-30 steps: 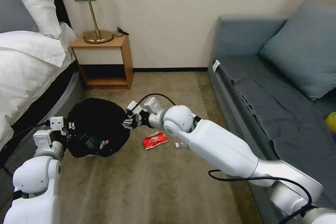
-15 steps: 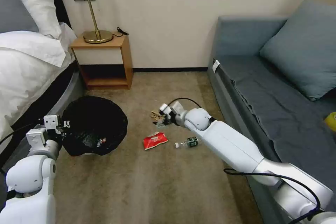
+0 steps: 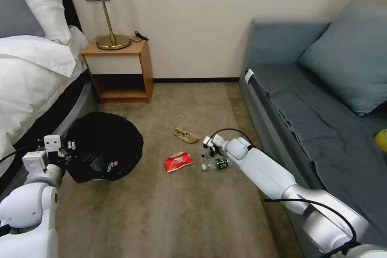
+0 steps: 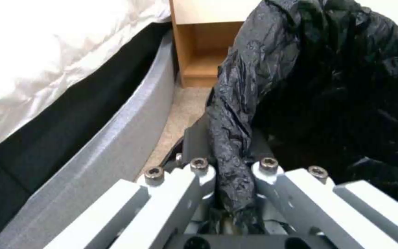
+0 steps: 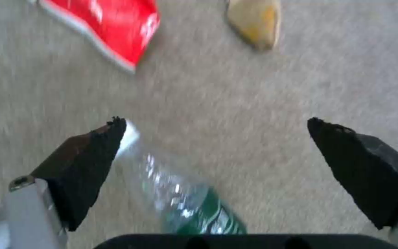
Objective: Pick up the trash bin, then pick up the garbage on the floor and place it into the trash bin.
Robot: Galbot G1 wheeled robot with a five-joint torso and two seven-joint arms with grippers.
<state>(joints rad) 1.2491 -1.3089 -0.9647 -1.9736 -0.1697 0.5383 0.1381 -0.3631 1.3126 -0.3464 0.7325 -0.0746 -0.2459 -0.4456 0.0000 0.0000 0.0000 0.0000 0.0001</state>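
Bin: the bin (image 3: 102, 147), round and lined with a crinkled black bag (image 4: 328, 86), sits at the lower left of the head view, between the bed and the litter; a bit of white wall and red show at its base.
Left gripper: the left gripper (image 3: 64, 151) is at the bin's left rim; in the left wrist view its fingers (image 4: 199, 173) are clamped on a fold of the bag at the rim.
Bottle: the clear, green-labelled bottle (image 3: 217, 164) lies on its side just right of centre in the head view, cap end toward the packet.
Right gripper: the right gripper (image 3: 209, 154) hangs just above the bottle, jaws wide apart; in the right wrist view the bottle (image 5: 180, 200) lies between the two black fingertips (image 5: 93, 162), its cap end beside one of them, nothing gripped.
Packet: the red packet (image 3: 178, 161) lies flat on the carpet, left of the bottle and right of the bin, apart from both.
Wrapper: the gold-brown wrapper (image 3: 186, 134) lies above the packet in the head view, nearer the wall.
Carpet: tan carpet (image 3: 169, 209) carries all the litter.
Bed: the white-sheeted bed (image 3: 32, 72) fills the left edge, its grey base just beside the bin.
Nightstand: a wooden nightstand (image 3: 121, 70) with a brass lamp (image 3: 107, 12) stands at upper left.
Sofa: a blue-grey sofa (image 3: 322, 100) runs down the right side.
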